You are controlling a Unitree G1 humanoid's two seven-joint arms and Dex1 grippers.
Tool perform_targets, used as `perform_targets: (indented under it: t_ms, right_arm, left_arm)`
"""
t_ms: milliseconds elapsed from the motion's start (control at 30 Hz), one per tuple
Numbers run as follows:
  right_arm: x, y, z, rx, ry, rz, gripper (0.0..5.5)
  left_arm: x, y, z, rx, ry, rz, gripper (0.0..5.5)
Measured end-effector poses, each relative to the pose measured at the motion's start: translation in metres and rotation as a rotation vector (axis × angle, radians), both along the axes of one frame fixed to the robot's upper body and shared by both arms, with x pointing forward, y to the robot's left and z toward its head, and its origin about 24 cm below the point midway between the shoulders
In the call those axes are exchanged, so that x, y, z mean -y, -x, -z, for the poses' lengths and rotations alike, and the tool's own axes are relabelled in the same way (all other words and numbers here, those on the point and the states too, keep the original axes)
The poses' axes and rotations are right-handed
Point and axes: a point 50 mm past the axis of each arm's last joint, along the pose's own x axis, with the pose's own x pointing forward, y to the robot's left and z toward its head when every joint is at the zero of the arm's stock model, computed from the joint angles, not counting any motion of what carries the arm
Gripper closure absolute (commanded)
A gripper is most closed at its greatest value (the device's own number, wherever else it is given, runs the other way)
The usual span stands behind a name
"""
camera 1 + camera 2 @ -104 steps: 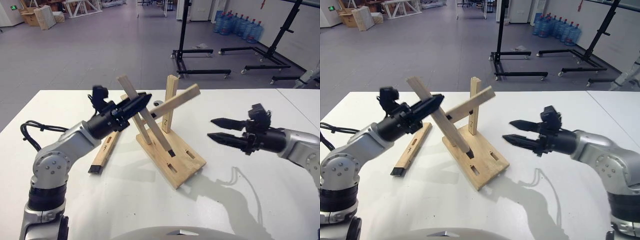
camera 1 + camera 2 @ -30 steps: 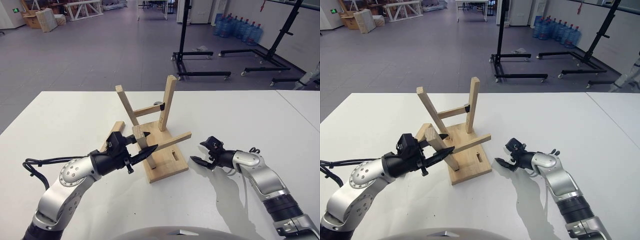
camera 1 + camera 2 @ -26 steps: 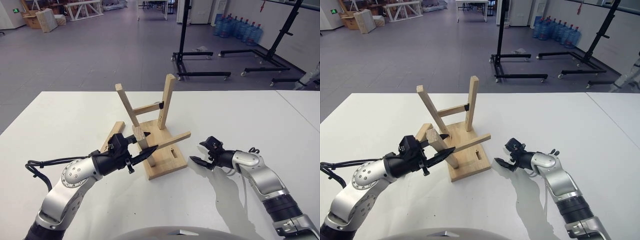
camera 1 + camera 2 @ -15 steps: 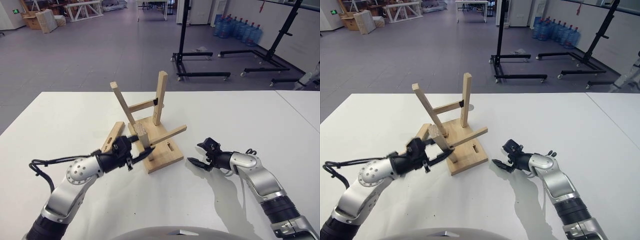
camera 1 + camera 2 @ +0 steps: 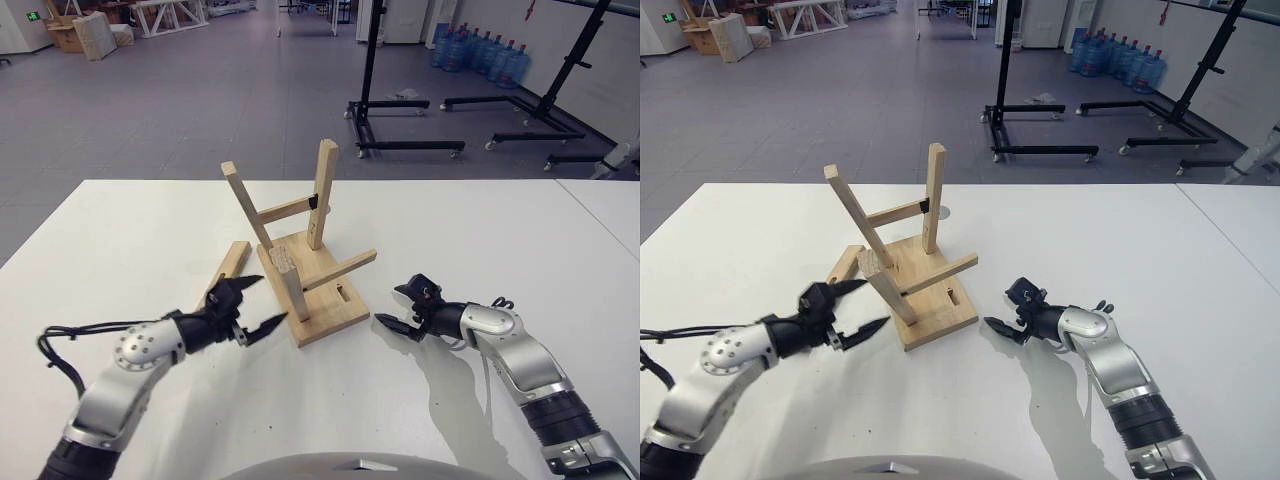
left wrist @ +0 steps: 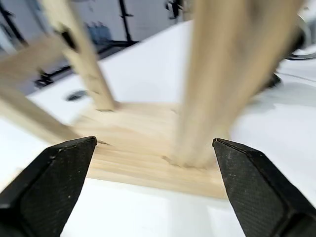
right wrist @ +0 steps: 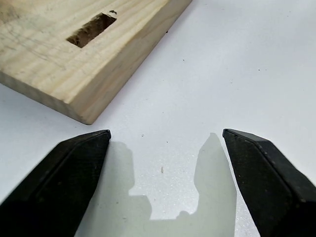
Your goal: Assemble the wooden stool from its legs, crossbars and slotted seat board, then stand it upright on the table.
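1. Stool (image 5: 300,258): part-built, seat board (image 5: 330,305) flat on table (image 5: 480,230), legs pointing up.
2. Left gripper (image 5: 272,300): fingers spread, holding nothing, just beside near leg (image 5: 290,285).
3. Right gripper (image 5: 387,305): spread, empty, near board's right edge.

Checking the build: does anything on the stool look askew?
Yes. The far-left leg leans outward while the far-right leg stands nearly upright. The near crossbar juts out with its end free, and a loose leg lies on the table beside the seat board.
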Motion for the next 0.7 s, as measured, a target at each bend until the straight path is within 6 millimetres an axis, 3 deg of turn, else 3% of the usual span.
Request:
perform_targets:
  t_ms: [100, 167, 333, 467, 700]
  right_arm:
    - [0.003, -0.001, -0.001, 0.003, 0.001, 0.014, 1.3]
    - [0.008, -0.003, -0.004, 0.018, -0.002, 0.039, 1.3]
    - [0.01, -0.004, -0.006, 0.023, -0.003, 0.043, 1.3]
    - [0.01, -0.004, -0.006, 0.022, -0.002, 0.039, 1.3]
    - [0.007, -0.003, -0.005, 0.015, -0.004, 0.021, 1.3]
  left_arm:
    - [-0.019, -0.01, -0.018, 0.038, -0.036, -0.167, 1.18]
    - [-0.029, -0.012, -0.008, -0.034, -0.084, -0.306, 1.18]
    - [-0.021, 0.001, 0.034, -0.255, -0.12, -0.388, 1.18]
    - [-0.028, 0.002, 0.06, -0.332, -0.155, -0.462, 1.18]
    - [-0.035, 0.002, 0.072, -0.349, -0.107, -0.538, 1.18]
